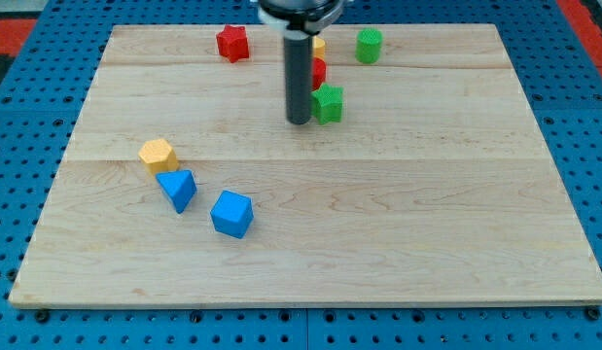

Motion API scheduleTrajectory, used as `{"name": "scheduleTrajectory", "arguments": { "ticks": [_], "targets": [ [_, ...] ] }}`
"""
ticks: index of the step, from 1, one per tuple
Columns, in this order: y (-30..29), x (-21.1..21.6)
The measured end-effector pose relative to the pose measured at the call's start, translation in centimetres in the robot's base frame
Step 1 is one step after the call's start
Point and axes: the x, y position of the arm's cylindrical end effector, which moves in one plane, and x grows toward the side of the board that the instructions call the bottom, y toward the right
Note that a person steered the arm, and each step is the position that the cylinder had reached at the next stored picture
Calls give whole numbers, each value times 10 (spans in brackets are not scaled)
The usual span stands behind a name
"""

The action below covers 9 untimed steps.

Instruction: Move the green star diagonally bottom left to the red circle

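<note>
The green star [329, 103] lies on the wooden board near the view's top middle. The red circle [319, 71] sits just above it, partly hidden behind the rod. My tip [299, 121] rests on the board right beside the green star, on its left and slightly lower, touching or nearly touching it. A yellow block [320, 45] peeks out behind the rod above the red circle; its shape cannot be made out.
A red star [232, 43] and a green cylinder-like block [369, 46] lie near the top edge. A yellow hexagon [158, 155], a blue triangle [177, 189] and a blue cube [231, 214] sit at the lower left. The board [456, 224] lies on a blue pegboard.
</note>
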Motion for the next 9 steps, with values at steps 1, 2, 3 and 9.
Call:
{"name": "scheduleTrajectory", "arguments": {
  "ticks": [1,2,3,9],
  "targets": [
    [-3,60],
    [47,39],
    [97,-6],
    [85,-82]
  ]
}}
